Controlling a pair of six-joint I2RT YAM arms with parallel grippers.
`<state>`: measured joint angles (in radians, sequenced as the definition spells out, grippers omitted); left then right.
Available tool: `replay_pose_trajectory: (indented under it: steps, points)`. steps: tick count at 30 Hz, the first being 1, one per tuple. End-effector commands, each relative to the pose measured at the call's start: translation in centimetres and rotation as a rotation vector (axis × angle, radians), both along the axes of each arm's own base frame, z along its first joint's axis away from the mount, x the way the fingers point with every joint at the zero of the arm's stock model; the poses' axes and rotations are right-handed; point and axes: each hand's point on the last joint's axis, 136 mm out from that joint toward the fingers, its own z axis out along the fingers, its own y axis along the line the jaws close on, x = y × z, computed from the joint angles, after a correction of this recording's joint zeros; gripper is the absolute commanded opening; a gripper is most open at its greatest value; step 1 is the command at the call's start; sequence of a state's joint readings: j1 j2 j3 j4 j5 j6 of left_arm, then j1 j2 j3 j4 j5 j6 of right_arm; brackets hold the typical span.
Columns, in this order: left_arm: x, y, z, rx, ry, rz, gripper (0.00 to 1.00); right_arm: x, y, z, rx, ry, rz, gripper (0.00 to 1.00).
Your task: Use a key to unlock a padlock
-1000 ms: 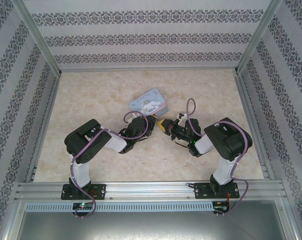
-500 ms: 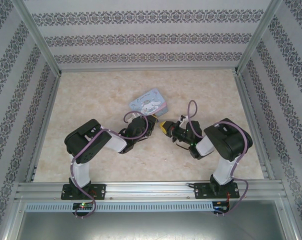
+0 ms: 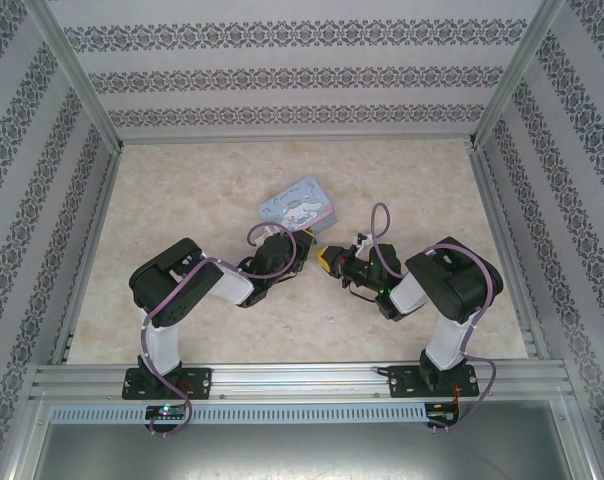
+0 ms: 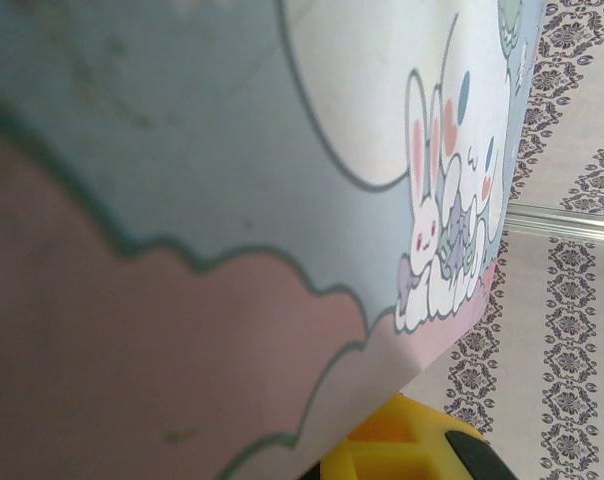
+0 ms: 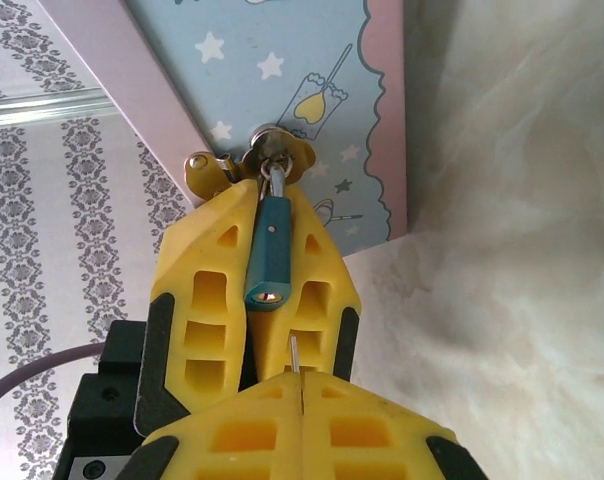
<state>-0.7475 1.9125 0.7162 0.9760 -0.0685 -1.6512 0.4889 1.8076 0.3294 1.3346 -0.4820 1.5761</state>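
The pale marbled table point(image 3: 182, 200) carries a light blue tin box point(image 3: 300, 203) printed with a cartoon rabbit, lying a little beyond the middle, with both arms bent in towards its near edge. From the left wrist the box's lid is so close it blurs, with pink scalloped trim along one side.

The left hand point(image 5: 267, 215) reaches up to the box's brass hasp point(image 5: 272, 150), its two yellow fingers point(image 5: 207, 290) closed in from either side on the padlock point(image 5: 268, 255). That padlock is a small bluish block hanging from the hasp by its metal shackle point(image 5: 274, 180), its brassy keyhole point(image 5: 267, 296) facing the right wrist camera.

The right hand point(image 5: 300, 385) sits just below, fingers pressed together to a thin seam and pinching the key point(image 5: 294, 353). A short sliver of silvery metal pokes out from the seam. Its tip points up at the keyhole end of the padlock, near it but not touching
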Motion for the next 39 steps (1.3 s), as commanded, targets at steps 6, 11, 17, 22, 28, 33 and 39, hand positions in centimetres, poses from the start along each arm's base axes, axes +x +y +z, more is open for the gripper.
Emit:
replay_pose_trajectory:
  steps: [6,11,17,22,28,33,39]
  points:
    - [-0.1,-0.6,1.2,-0.047,-0.036,0.003,0.00,2.0,0.7,2.2,0.048,-0.068,-0.024,0.00]
    - [-0.1,-0.7,1.4,-0.051,-0.038,0.003,0.00,2.4,0.5,1.9,0.045,-0.060,-0.031,0.00]
    - [0.0,-0.7,1.6,-0.052,-0.041,0.004,0.00,2.7,-0.3,1.2,0.033,-0.050,-0.051,0.00]
    - [-0.1,-0.7,1.6,-0.048,-0.041,0.001,0.00,3.1,-1.1,1.1,0.033,-0.047,-0.066,0.00]
    - [-0.1,-0.8,1.5,-0.046,-0.039,0.000,0.00,3.2,-0.9,1.6,0.043,-0.055,-0.057,0.00]
    - [0.0,-1.0,1.4,-0.046,-0.038,-0.003,0.00,2.9,-0.6,1.8,0.045,-0.059,-0.045,0.00]
    - [-0.1,-1.4,1.5,-0.048,-0.040,-0.010,0.00,2.9,0.3,2.0,0.052,-0.062,-0.033,0.00]
